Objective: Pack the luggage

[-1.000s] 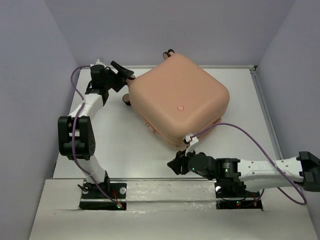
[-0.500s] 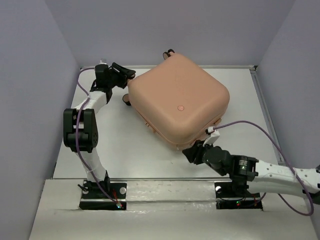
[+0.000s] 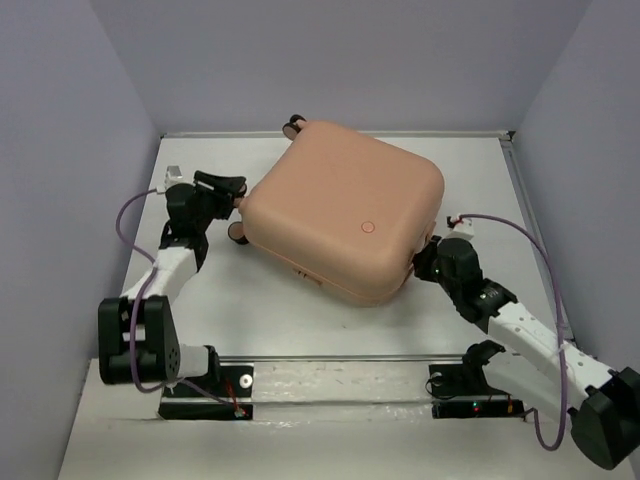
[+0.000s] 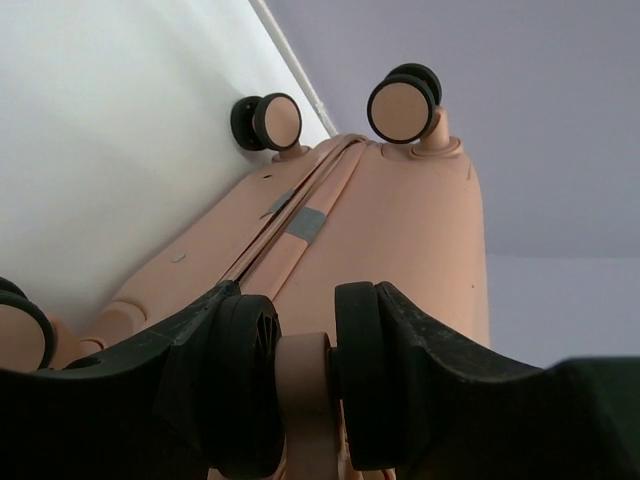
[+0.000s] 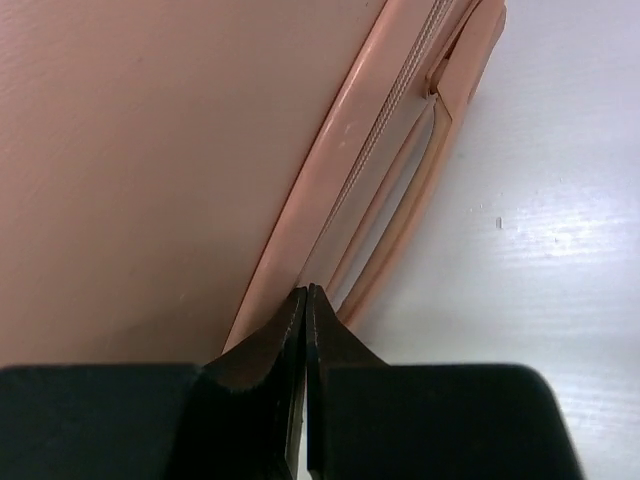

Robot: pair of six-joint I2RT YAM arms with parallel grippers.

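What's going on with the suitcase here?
Two robot arms are working on the closed peach luggage, which lies flat on the table. The left gripper is clamped on one wheel, pulling the case round. The right gripper, fingers pressed together, has its tips at the zipper seam on the opposite side.

You have the luggage (image 3: 345, 205) lying mid-table (image 3: 260, 310); your left gripper (image 3: 234, 190) clamps a wheel (image 4: 303, 385) on its left, your right gripper (image 3: 425, 262) touches its right edge.

No readable text, label or number anywhere
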